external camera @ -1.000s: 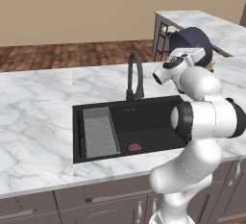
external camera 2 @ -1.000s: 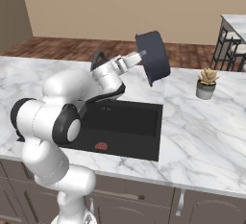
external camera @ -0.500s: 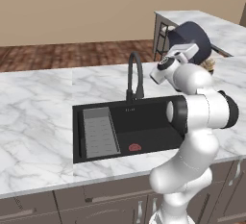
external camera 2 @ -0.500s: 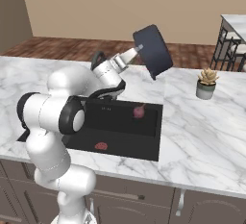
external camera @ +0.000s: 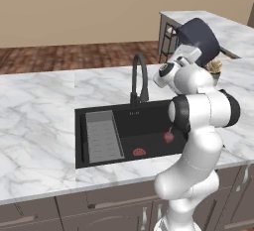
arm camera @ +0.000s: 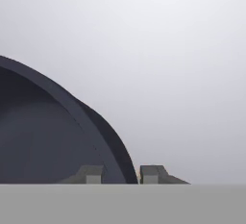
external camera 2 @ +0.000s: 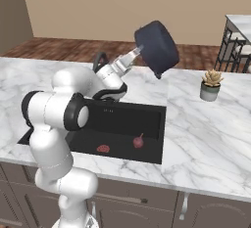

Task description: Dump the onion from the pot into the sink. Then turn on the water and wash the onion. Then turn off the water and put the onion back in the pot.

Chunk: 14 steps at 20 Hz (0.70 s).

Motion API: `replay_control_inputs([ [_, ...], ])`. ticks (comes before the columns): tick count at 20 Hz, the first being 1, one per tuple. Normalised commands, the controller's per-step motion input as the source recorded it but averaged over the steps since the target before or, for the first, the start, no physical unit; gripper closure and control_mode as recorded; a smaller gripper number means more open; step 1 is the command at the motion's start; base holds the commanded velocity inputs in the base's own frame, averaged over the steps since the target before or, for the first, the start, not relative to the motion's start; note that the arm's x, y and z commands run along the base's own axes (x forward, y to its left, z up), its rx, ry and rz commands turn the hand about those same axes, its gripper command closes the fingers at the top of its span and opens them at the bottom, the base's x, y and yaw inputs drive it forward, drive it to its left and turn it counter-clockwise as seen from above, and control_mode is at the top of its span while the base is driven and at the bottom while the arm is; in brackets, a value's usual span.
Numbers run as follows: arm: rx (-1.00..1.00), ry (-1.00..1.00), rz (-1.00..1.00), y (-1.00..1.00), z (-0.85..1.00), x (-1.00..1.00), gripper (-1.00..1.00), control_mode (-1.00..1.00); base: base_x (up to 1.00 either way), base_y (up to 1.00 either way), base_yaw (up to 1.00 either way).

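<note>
Small reddish-purple onion lay on floor of black recessed sink, well below and apart from gripper; sat at 3 o'clock of flat red drain disc. Pointed tip aimed up, long axis near upright. Gripper jaws narrowly parted, clamped on rim of wide dark navy-grey pot, one finger either side of wall. Pot held high, tipped on its side.
</note>
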Motion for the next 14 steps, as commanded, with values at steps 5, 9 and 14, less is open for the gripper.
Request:
replay_control_inputs([
  [5,0.08,-0.43,-0.12,-0.25,0.00,-0.93,1.00,-1.00,0.00,0.00,0.00],
  [9,0.23,-0.44,-0.03,-0.35,-0.04,-1.00,1.00,-1.00,0.00,0.00,0.00],
  [14,0.26,-0.42,0.00,-0.29,-0.05,-1.00,1.00,-1.00,0.00,0.00,0.00],
])
